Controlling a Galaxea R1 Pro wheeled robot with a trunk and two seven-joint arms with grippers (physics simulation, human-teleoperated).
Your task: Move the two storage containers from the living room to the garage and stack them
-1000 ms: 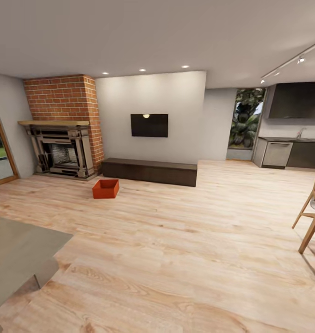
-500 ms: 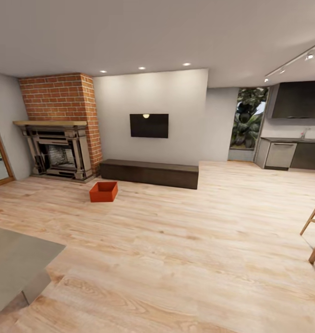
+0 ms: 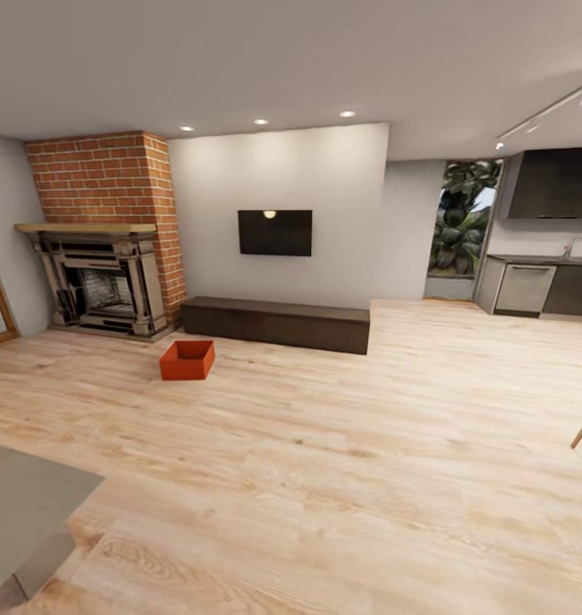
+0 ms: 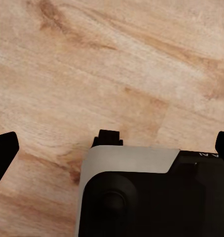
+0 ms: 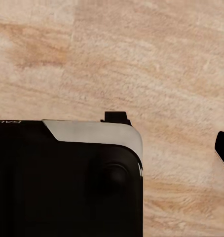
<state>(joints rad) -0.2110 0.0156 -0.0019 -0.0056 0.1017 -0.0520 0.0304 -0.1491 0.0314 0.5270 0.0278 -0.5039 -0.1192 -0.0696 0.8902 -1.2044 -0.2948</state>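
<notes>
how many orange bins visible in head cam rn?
1. A single orange-red storage container sits on the wood plank floor, in front of the fireplace and the long dark cabinet's left end. The second may be out of frame.

open plank floor [image 3: 342, 461], grey table corner [image 3: 26, 504] near left

Glossy wood-plank floor [image 3: 342, 444], seemingly plastic orange-red container [image 3: 186, 360].

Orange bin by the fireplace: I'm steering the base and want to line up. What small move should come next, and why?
Probably keep rolling forward, veering slightly left. The orange bin sits far off on the wood floor, left of centre, before the dark cabinet, well beyond reach.
</notes>
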